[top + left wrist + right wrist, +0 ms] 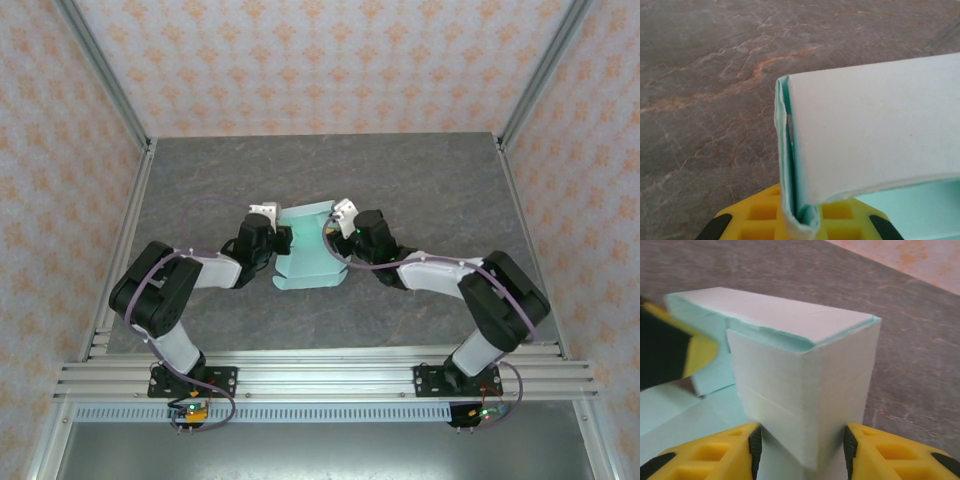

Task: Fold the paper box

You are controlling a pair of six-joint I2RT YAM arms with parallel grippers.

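Note:
The paper box (310, 247) is pale mint-green card, partly folded, held up mid-table between both arms. My left gripper (284, 240) is at its left side. In the left wrist view my left gripper (802, 222) is shut on a doubled edge of the paper box (875, 125), which rises from between the yellow fingers (757, 217). My right gripper (334, 232) is at the box's right side. In the right wrist view my right gripper (801, 450) stands open astride an upright folded corner of the box (800, 385), with its pads (756, 445) close to both walls. The left gripper (670, 350) shows blurred at that view's left.
The grey marbled table (420, 180) stretches around and behind the box. Aluminium posts and a front rail (320, 375) frame it, with patterned walls (320, 60) beyond. Both arm bases are bolted to the near rail.

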